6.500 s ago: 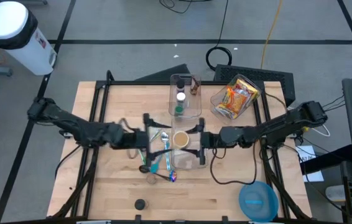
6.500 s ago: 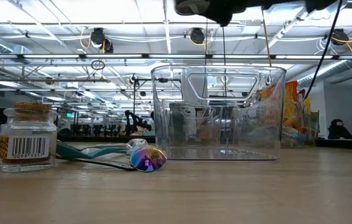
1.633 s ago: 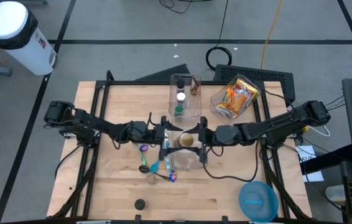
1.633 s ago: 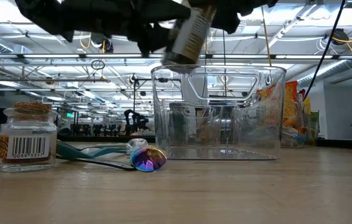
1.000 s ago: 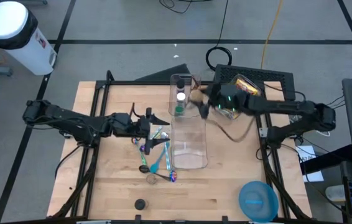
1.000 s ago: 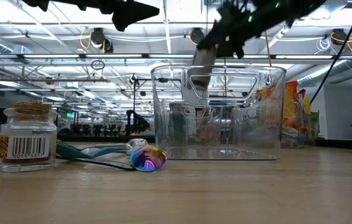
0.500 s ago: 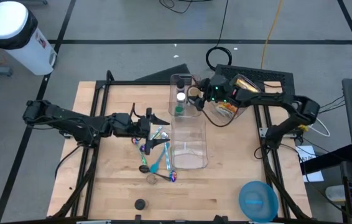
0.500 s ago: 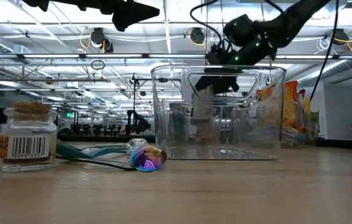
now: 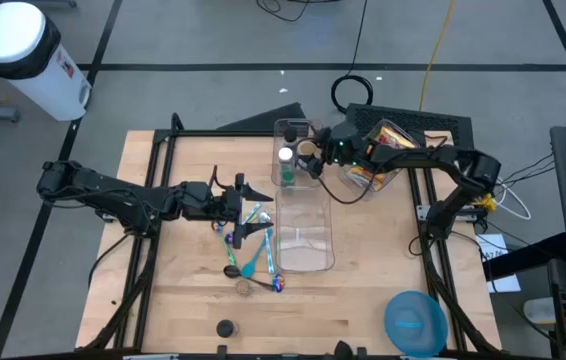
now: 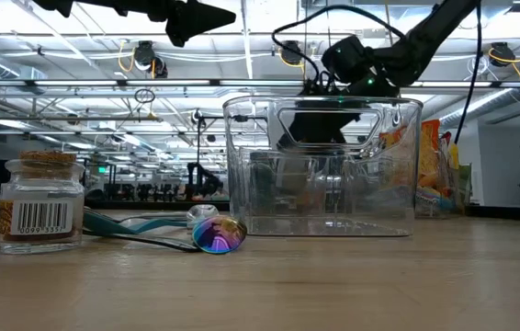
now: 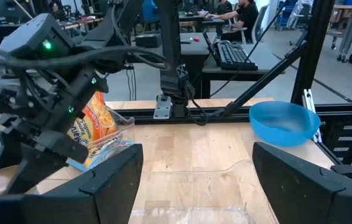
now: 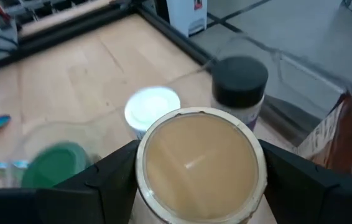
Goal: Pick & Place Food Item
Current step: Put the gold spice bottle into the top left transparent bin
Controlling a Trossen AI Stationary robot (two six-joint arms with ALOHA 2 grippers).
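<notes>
A jar with a tan lid [image 12: 199, 160] sits between the fingers of my right gripper [image 9: 313, 156], which is shut on it over the far clear bin [image 9: 311, 128]. That bin holds a white-lidded jar [image 12: 152, 103], a green-lidded jar [image 12: 55, 165] and a black-lidded jar [image 12: 239, 79]. In the low view my right gripper [image 10: 320, 127] shows behind the near clear bin [image 10: 322, 165], with the jar hidden. My left gripper [image 9: 251, 192] hangs open left of the near bin, holding nothing. My right gripper pinches the jar by its sides just below the lid rim [image 12: 142, 176], one finger [image 12: 109, 182] on each side. The fingers come from the table's right, slanting a little downward. The jar stands upright, lid up; whether its base rests in the bin I cannot tell.
The near clear bin [image 9: 304, 232] lies empty at the table's middle. Spoons [image 9: 247, 248] and a cork-topped jar [image 10: 41, 202] lie left of it. A clear tub with a snack bag [image 9: 379, 156] stands at the far right, a blue bowl [image 9: 415, 322] near right, a black cap [image 9: 225, 328] in front.
My right gripper has gone down and toward the table's far side with the jar, sinking toward the far bin; the jar has stayed upright in the hold.
</notes>
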